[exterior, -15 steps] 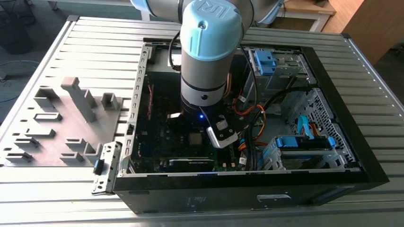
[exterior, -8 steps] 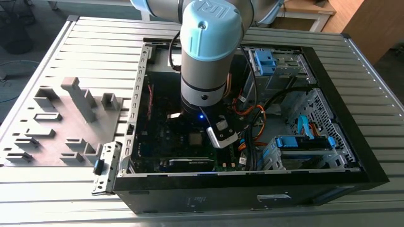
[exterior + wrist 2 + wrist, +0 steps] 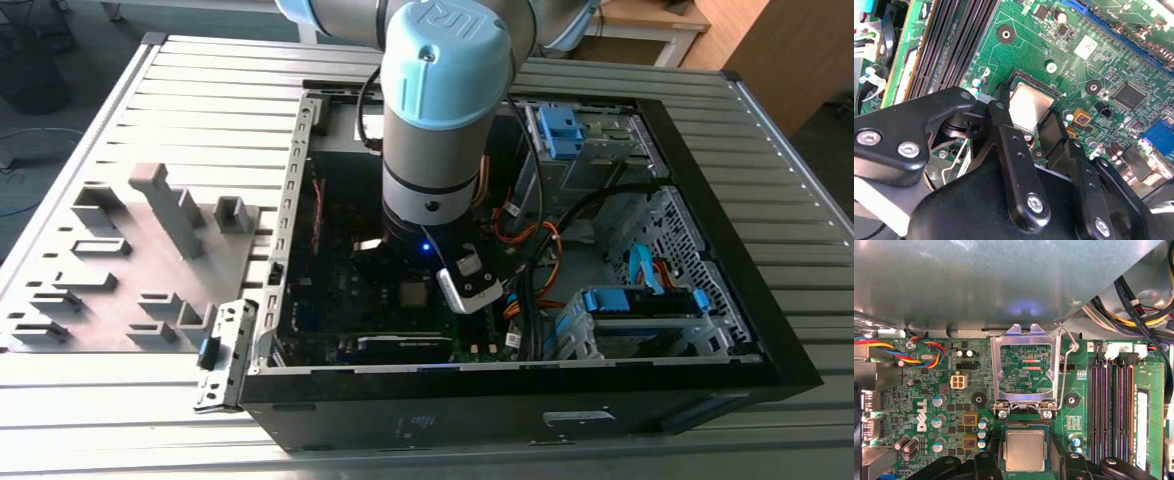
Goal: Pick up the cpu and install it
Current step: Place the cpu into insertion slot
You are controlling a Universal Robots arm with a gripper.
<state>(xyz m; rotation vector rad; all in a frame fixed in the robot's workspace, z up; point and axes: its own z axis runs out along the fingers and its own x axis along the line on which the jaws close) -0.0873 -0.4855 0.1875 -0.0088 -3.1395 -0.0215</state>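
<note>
Exterior view: the arm [image 3: 434, 130] reaches into the case [image 3: 534, 395]. Second wrist view: the gripper [image 3: 1025, 116], jaws apart, straddles the cpu [image 3: 1028, 105], which lies socketed mid-motherboard [image 3: 1089, 65]. First wrist view: the load plate [image 3: 995, 370] stands raised; placing seems done, the plate not yet closed.

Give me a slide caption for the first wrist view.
The cpu rests in its socket, retention frame hinged open, gripper poised right at it.
</note>
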